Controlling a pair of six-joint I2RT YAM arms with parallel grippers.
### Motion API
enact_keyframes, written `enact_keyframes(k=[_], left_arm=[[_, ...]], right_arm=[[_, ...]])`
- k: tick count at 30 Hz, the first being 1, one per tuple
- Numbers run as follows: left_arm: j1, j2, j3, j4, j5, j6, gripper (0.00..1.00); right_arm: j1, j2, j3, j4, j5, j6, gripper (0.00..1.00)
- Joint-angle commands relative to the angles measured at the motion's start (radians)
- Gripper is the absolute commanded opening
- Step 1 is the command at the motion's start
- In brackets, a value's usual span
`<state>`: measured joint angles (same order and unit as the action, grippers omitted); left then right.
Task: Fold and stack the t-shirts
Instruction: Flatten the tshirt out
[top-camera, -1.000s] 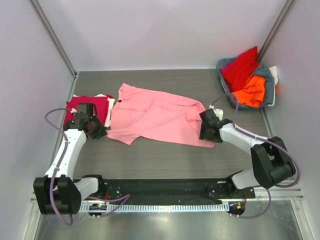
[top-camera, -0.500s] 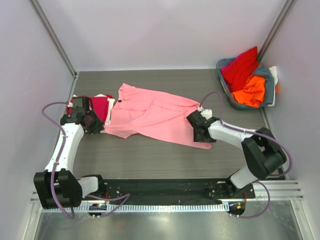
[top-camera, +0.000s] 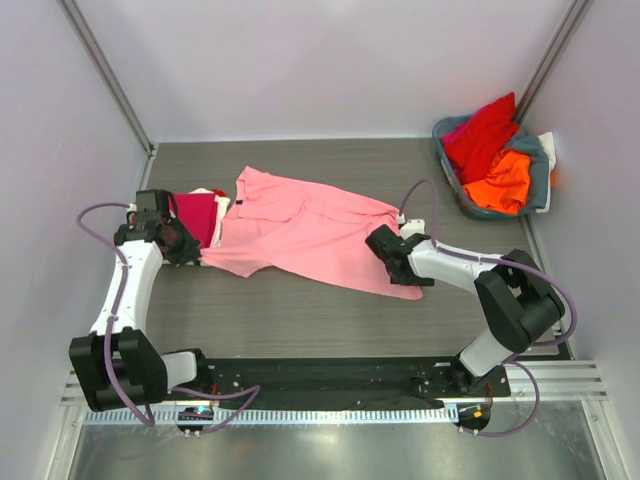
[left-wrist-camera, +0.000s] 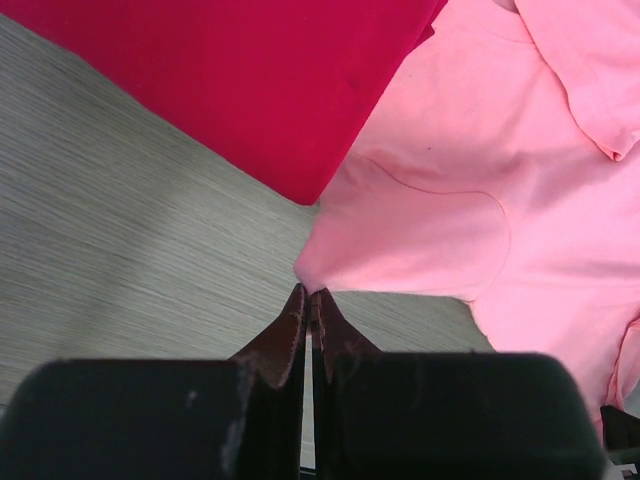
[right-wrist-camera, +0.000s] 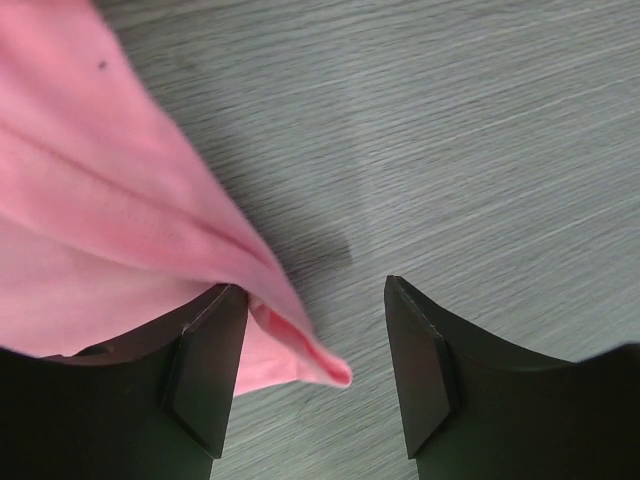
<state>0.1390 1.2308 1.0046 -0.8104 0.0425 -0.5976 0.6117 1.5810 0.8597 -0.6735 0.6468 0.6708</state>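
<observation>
A light pink t-shirt (top-camera: 300, 225) lies spread across the middle of the table. My left gripper (top-camera: 192, 256) is shut on its left corner, which shows pinched between the fingertips in the left wrist view (left-wrist-camera: 308, 292), the pink t-shirt (left-wrist-camera: 480, 180) stretching away from it. A folded crimson t-shirt (top-camera: 195, 215) lies just beyond, also in the left wrist view (left-wrist-camera: 230, 80), with white cloth (top-camera: 207, 192) under it. My right gripper (top-camera: 386, 250) is over the pink shirt's right end, open (right-wrist-camera: 315, 292), with a fold of the pink hem (right-wrist-camera: 290, 340) hanging loose beside its left finger.
A grey-blue basket (top-camera: 541, 175) stands at the back right with a red t-shirt (top-camera: 480, 135), an orange one (top-camera: 502, 180) and white cloth (top-camera: 547, 145) in it. Grey side walls close in on both sides. Bare wood-grain table (top-camera: 300, 320) lies in front of the shirt.
My left gripper has moved left and back, drawing the pink shirt's corner toward the crimson shirt. My right gripper has turned slightly above the shirt's right end.
</observation>
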Motion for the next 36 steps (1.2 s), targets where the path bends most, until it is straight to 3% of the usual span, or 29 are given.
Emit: enact_keyframes(k=[1,7,20,27,32,36], left_arm=[[0.013,-0.004,0.025,-0.004,0.004,0.015,0.0],[0.016,-0.005,0.023,-0.006,0.002,0.013,0.0],[0.016,-0.01,0.008,0.008,0.033,0.018,0.0],[0.016,-0.024,-0.001,0.005,0.034,0.022,0.0],[0.016,-0.036,-0.009,0.008,0.033,0.024,0.0],[0.016,-0.034,-0.006,0.005,0.036,0.024,0.0]], right_arm=[[-0.001,-0.032,0.002,-0.031,0.086,0.068,0.62],[-0.032,-0.058,-0.021,-0.006,0.048,0.059,0.61],[-0.047,-0.171,-0.129,0.1,-0.246,0.042,0.36],[-0.067,-0.194,-0.175,0.138,-0.334,0.058,0.35],[-0.084,-0.242,-0.206,0.138,-0.345,0.072,0.43],[-0.099,-0.262,-0.235,0.14,-0.354,0.079,0.43]])
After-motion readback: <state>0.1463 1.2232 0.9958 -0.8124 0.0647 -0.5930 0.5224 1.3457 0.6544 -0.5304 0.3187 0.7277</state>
